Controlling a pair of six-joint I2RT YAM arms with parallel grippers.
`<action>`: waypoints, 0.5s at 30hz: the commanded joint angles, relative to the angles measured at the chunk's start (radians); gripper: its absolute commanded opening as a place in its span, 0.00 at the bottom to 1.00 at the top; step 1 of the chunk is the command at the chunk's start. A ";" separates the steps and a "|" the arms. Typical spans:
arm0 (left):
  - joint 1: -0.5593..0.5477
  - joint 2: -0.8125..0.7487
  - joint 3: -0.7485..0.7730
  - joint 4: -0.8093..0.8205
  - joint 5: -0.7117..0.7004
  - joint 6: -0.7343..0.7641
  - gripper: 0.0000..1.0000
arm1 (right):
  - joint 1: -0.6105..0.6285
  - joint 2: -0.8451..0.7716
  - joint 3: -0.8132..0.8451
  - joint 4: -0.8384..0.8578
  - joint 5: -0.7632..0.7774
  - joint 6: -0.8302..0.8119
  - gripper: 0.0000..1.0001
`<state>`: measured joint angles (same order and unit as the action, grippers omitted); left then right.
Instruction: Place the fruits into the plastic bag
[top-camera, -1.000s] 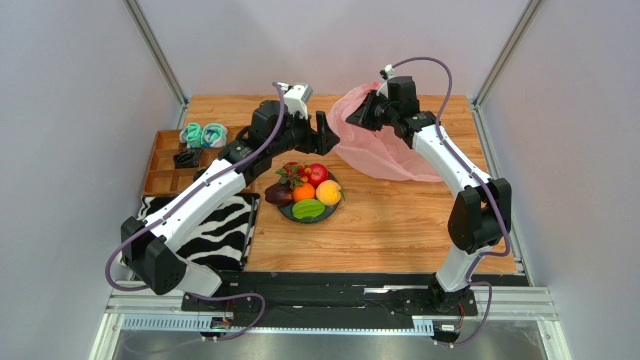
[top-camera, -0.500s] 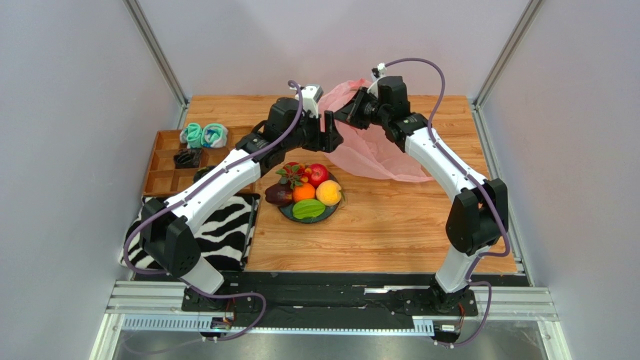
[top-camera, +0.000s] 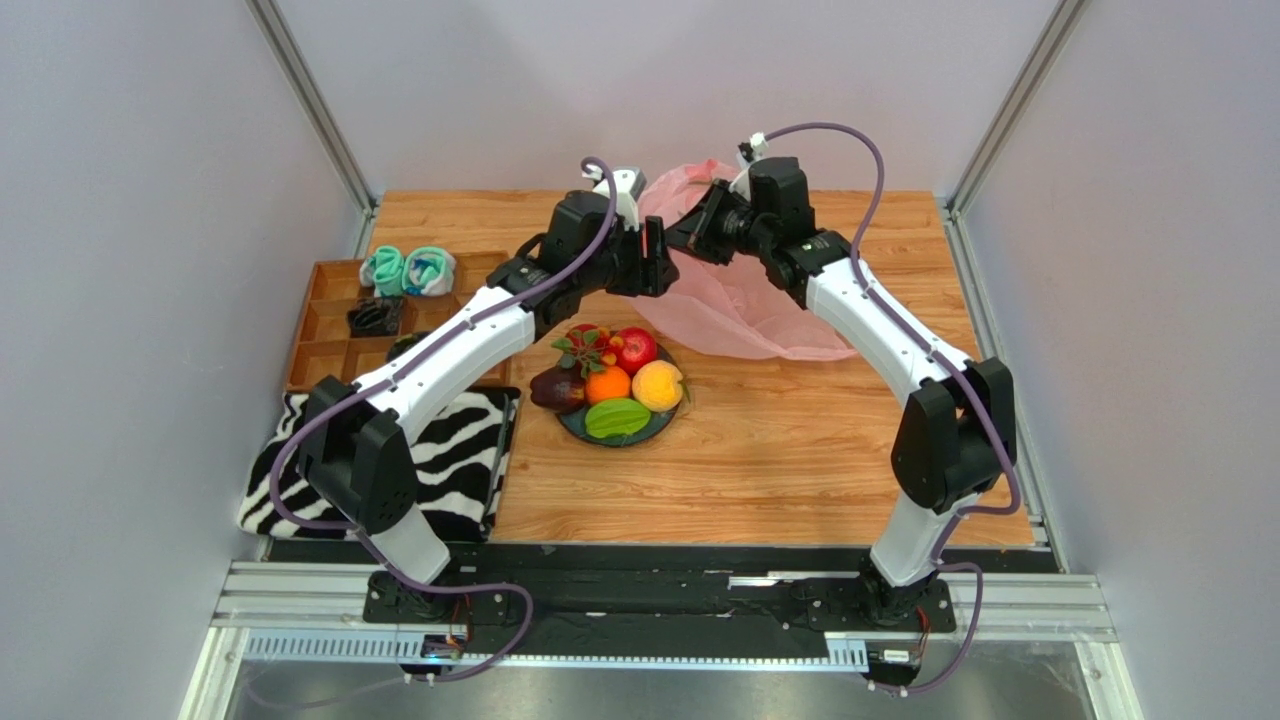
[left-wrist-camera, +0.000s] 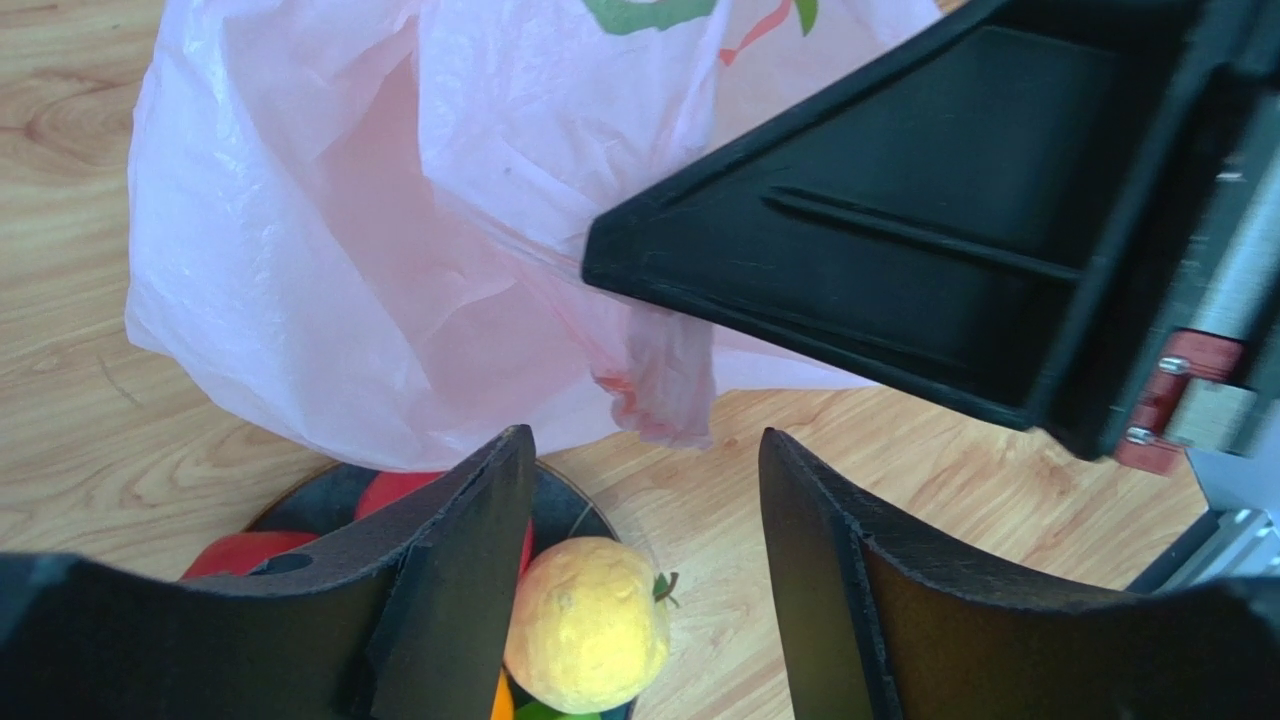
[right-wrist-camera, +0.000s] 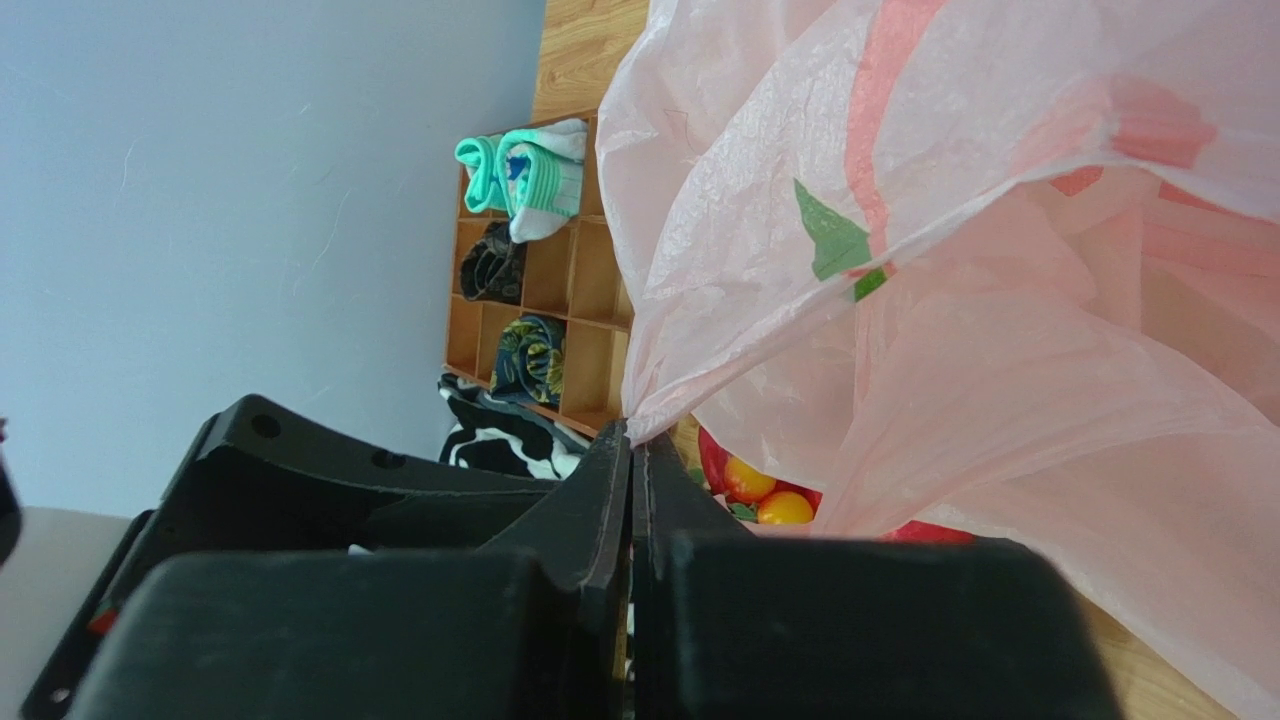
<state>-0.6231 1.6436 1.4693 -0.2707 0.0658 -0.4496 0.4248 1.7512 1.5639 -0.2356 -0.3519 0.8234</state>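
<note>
Since 0.5 s ago the left gripper (top-camera: 657, 258) has stayed up against the right gripper (top-camera: 696, 233) at upper centre. Left jaws spread apart; right jaws clenched on the plastic bag (top-camera: 751, 308) rim. The fruits (top-camera: 613, 384) sit on the plate (top-camera: 570, 425) just below the bag, on the wooden tabletop (top-camera: 781, 450) between grey walls (top-camera: 150, 225).

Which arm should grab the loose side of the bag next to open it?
Left. The left gripper is open beside a hanging fold of the plastic bag; the right gripper is shut on its edge.
</note>
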 joint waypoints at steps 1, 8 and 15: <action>0.005 0.022 0.062 0.027 -0.024 -0.015 0.64 | 0.003 -0.058 0.001 0.027 -0.002 0.029 0.00; 0.005 0.045 0.048 0.108 0.014 -0.015 0.60 | 0.003 -0.067 -0.007 0.036 -0.009 0.068 0.00; 0.003 0.042 0.034 0.176 0.043 -0.006 0.07 | 0.002 -0.074 -0.011 0.018 -0.001 0.074 0.02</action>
<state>-0.6201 1.6928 1.4811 -0.1860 0.0799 -0.4683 0.4248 1.7302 1.5562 -0.2337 -0.3515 0.8799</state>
